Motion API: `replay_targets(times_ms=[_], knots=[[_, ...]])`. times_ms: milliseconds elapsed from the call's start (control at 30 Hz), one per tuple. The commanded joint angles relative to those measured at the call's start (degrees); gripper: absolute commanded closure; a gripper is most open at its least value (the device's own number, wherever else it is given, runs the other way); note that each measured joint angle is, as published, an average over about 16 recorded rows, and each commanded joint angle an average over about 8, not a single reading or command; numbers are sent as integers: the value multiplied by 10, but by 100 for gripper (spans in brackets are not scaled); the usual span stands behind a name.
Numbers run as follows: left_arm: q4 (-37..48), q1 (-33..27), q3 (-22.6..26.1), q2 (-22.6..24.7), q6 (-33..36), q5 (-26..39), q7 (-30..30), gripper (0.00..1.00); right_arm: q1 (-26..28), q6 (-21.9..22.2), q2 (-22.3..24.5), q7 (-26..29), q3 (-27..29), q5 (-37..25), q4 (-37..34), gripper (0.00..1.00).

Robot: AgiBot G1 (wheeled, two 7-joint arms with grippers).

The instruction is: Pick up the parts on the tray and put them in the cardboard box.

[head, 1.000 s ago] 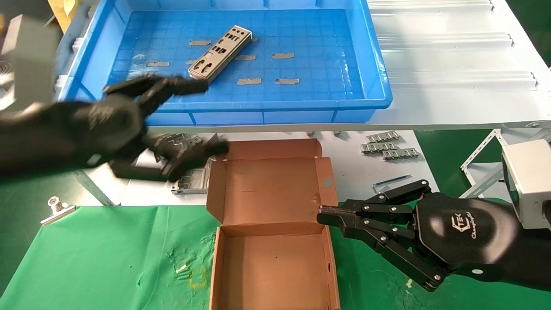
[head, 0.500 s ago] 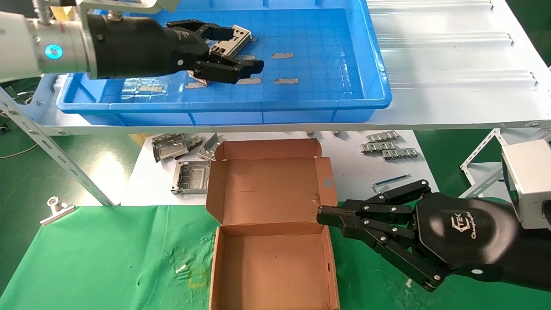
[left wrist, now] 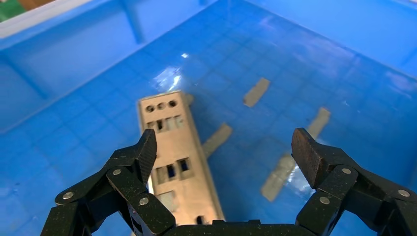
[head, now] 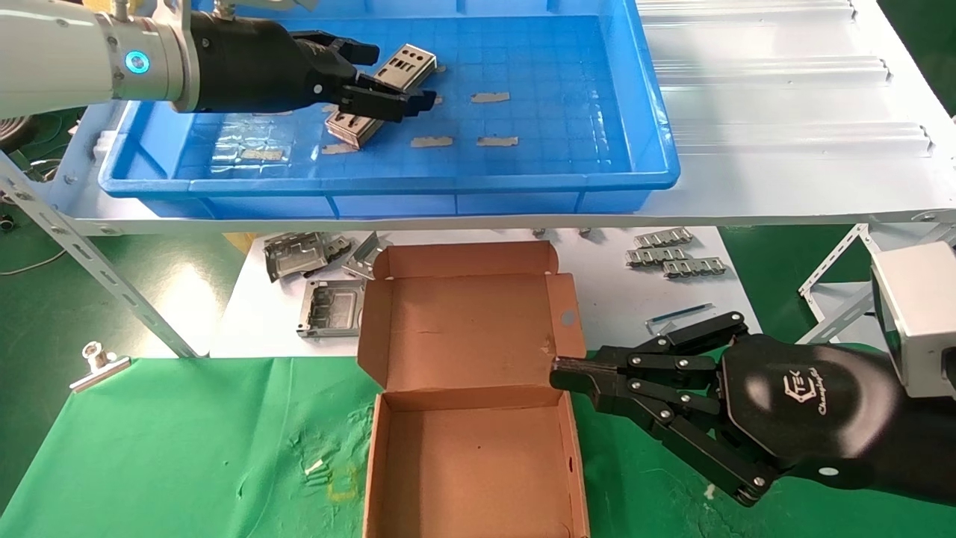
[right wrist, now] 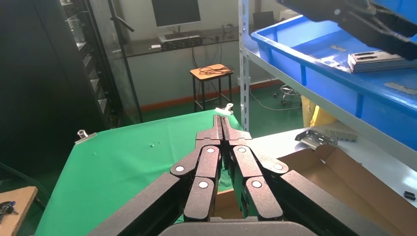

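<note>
Since only one part (head: 382,93) lies in the tray (head: 642,112), I have the left pincer (head: 388,82) above it with its fingers spread wide, one finger over the plate's long edge and the other out over bare blue floor. The wrist view shows the plate (left wrist: 179,157) flat on the grid, running lengthwise away from the pincer, so I judge the fingers must straddle its narrow width before closing. It is thick and its sides stand up from the floor, so getting under an edge may not be needed. Grey tape scraps (head: 491,96) lie beside it, apart from it. The box (head: 470,418) sits open on the green cloth of the desk below, empty, lid folded back to receive the drop. The right pincer (head: 556,371), fingers pressed together, hovers over the box's right wall.
</note>
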Motion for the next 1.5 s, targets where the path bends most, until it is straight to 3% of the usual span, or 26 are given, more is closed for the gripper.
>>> replay_targets(times_ms=[33, 133, 400, 467, 667, 733, 1500], knots=[[19, -7, 2, 6, -7, 4, 8, 0, 0, 0, 0, 0, 0, 0, 0, 31], [42, -14, 4, 13, -12, 8, 15, 0, 0, 0, 0, 0, 0, 0, 0, 0], [86, -25, 2, 30, -31, 7, 37, 2, 0, 0, 0, 0, 0, 0, 0, 0], [95, -27, 1, 34, -38, 6, 41, 16, 0, 0, 0, 0, 0, 0, 0, 0], [119, -32, -1, 46, -57, 3, 47, 89, 0, 0, 0, 0, 0, 0, 0, 0], [126, -34, -2, 49, -63, 2, 47, 100, 0, 0, 0, 0, 0, 0, 0, 0], [146, -39, 0, 65, -98, 3, 30, 100, 0, 0, 0, 0, 0, 0, 0, 0]])
